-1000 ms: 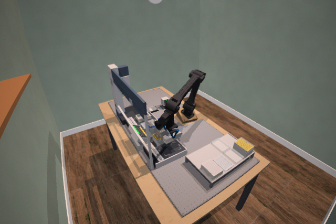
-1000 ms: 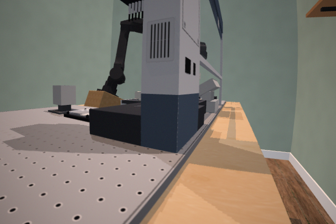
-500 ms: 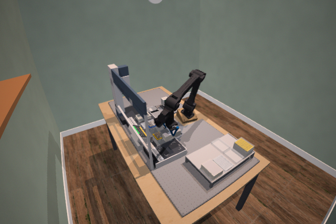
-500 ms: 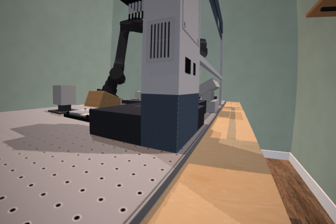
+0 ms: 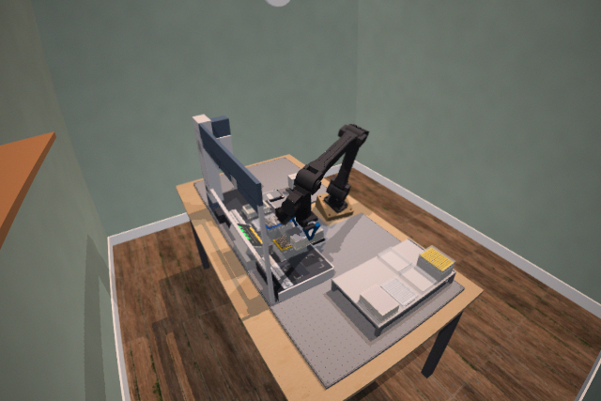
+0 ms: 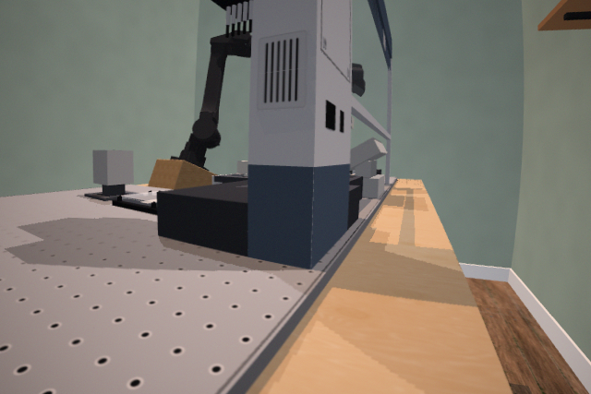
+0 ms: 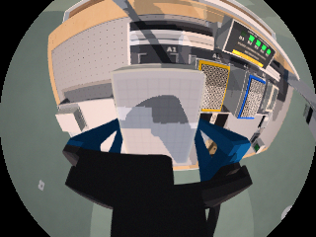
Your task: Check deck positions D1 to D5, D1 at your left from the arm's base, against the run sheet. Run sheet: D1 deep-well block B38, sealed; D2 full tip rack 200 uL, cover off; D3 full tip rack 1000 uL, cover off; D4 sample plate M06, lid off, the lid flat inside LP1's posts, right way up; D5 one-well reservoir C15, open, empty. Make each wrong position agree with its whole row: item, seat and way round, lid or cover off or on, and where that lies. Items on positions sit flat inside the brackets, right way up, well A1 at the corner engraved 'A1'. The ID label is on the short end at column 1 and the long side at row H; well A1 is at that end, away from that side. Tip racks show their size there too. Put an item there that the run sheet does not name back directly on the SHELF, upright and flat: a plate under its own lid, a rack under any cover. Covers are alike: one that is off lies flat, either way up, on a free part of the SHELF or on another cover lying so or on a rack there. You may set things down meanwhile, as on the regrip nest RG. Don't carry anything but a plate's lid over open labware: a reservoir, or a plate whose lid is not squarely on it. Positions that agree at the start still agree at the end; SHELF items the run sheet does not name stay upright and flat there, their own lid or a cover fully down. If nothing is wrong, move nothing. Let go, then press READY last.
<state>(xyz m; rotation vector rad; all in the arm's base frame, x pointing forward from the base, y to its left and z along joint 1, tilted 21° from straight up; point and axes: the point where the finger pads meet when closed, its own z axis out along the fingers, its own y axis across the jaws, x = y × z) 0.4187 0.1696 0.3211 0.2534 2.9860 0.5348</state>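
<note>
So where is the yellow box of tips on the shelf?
In the top view, the yellow tip rack sits at the far right end of the white shelf, beside flat white covers and far from the claw.

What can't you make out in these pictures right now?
- Label on the pale flat piece held in the gripper: none shows, wrist view.
- Deck items: hidden behind the machine column, exterior view.
- Deck items under the arm: too small, top view.
- Shelf labels: too small.

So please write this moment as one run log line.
gripper: shut on pale flat-topped labware item | position: above deck | yellow-framed rack: beside it
</note>
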